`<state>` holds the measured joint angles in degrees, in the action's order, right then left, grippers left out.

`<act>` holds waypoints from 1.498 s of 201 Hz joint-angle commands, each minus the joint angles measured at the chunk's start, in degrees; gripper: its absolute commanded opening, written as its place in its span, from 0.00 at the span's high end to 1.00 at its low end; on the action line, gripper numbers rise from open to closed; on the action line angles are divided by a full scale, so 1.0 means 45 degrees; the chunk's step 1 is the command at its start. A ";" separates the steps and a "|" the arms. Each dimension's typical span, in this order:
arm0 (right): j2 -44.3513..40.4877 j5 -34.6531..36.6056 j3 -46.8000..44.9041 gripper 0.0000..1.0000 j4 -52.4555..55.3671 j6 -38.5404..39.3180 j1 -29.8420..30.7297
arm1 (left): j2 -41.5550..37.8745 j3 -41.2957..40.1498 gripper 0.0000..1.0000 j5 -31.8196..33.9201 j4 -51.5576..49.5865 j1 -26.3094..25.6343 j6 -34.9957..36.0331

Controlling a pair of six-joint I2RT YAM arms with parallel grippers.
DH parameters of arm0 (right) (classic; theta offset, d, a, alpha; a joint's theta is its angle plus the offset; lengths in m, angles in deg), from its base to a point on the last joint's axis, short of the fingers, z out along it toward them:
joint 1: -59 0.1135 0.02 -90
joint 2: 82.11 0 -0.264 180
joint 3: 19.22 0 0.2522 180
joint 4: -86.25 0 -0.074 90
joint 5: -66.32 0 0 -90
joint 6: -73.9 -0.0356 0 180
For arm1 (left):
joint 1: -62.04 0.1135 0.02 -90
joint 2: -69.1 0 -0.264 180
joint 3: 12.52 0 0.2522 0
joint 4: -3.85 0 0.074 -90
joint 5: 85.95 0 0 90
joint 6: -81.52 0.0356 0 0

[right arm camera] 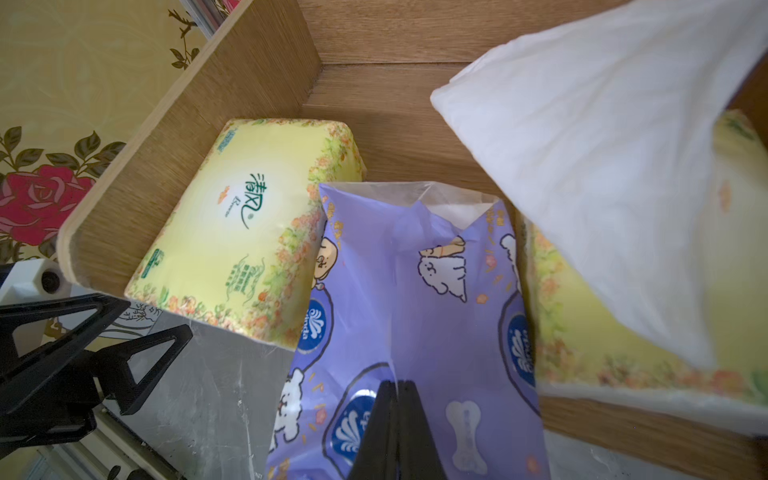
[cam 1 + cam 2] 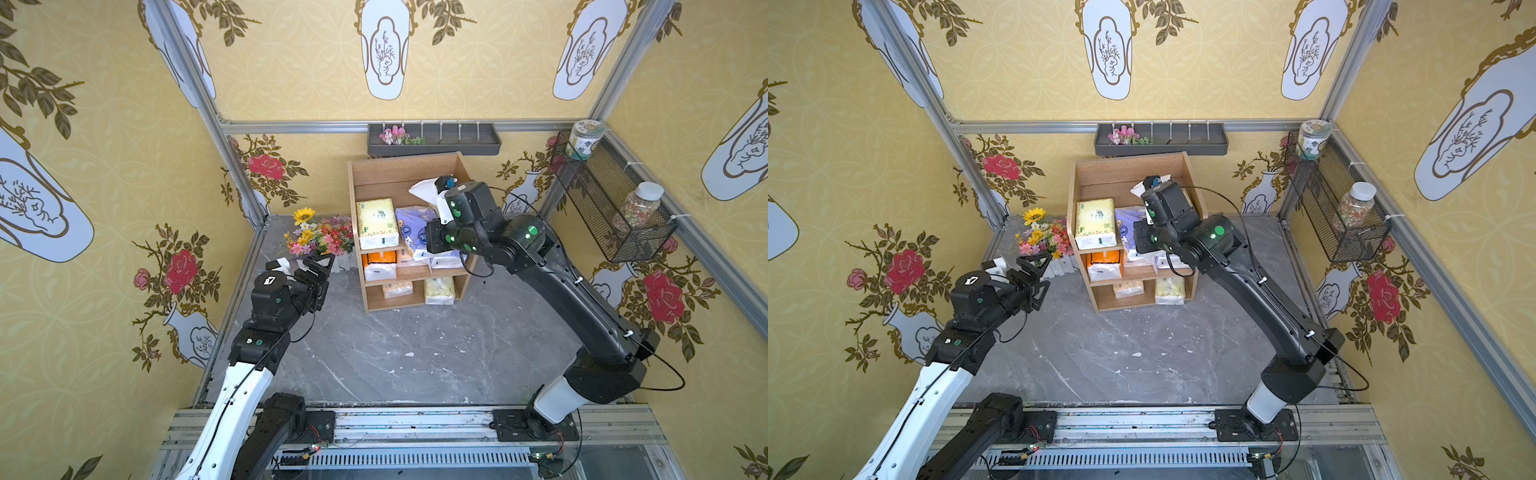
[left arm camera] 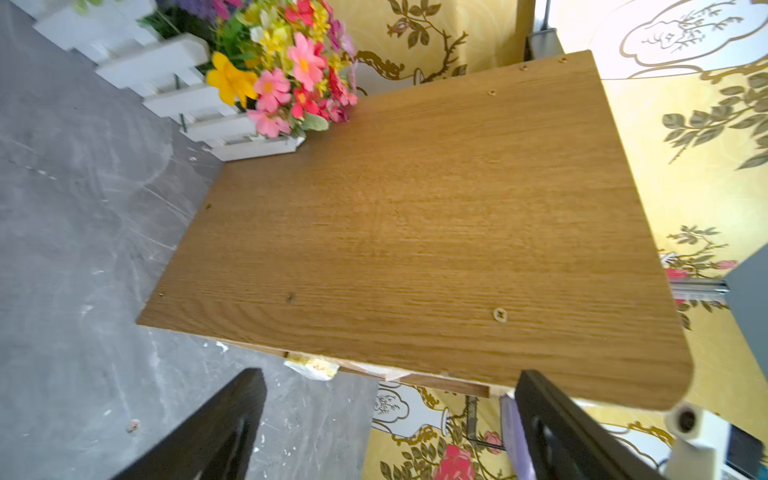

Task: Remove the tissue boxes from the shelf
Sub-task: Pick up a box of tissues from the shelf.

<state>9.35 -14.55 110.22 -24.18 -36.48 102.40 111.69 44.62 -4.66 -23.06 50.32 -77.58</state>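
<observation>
The grey tabletop [image 2: 415, 353] carries the light-wood shelf [image 2: 399, 170], which stands by the back wall. Tissue boxes [image 2: 439, 290] lie on all three tiers. The top tier holds a yellow-green pack [image 2: 376, 222], a lavender pack [image 1: 415, 291] and one with white tissue [image 1: 602, 166] sticking out. The right pincer [image 1: 397, 388] is closed, pinching the lavender pack's wrapper. The left pincer [image 2: 322, 276] gapes wide and empty beside the shelf's left side panel.

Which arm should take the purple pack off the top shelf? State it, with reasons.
Right. The right tool is shut on the wrapper of the purple pack on the shelf; the left tool hangs open outside its side panel.
</observation>
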 commanded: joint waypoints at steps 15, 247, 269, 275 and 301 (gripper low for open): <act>-0.1386 -0.0983 -0.1546 1.00 -0.0141 -0.0234 0.0112 | -0.0588 -0.0582 0.00 0.0838 0.0343 -0.1608 -0.2036; -0.3628 -0.1899 -0.5555 1.00 -0.0290 -0.1459 0.2367 | 0.3096 -0.3599 0.05 0.4912 0.9948 -0.9677 -0.6417; -0.3693 -0.2159 -0.6167 1.00 -0.0704 -0.1586 0.2422 | 0.2834 -0.3242 0.15 0.5326 0.8573 -0.9674 -0.6362; -0.3720 -0.2198 -0.6344 1.00 -0.0813 -0.1620 0.2426 | 0.2788 -0.3168 0.19 0.5451 0.8361 -0.9679 -0.6276; -0.3803 -0.2523 -0.7031 1.00 -0.1377 -0.1668 0.2483 | 0.2723 -0.3096 0.33 0.5798 0.7963 -0.9612 -0.6169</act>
<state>-7.24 -23.99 80.49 -25.19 -43.14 113.29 124.04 30.43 19.41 15.87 6.82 -105.19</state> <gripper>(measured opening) 0.068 0.721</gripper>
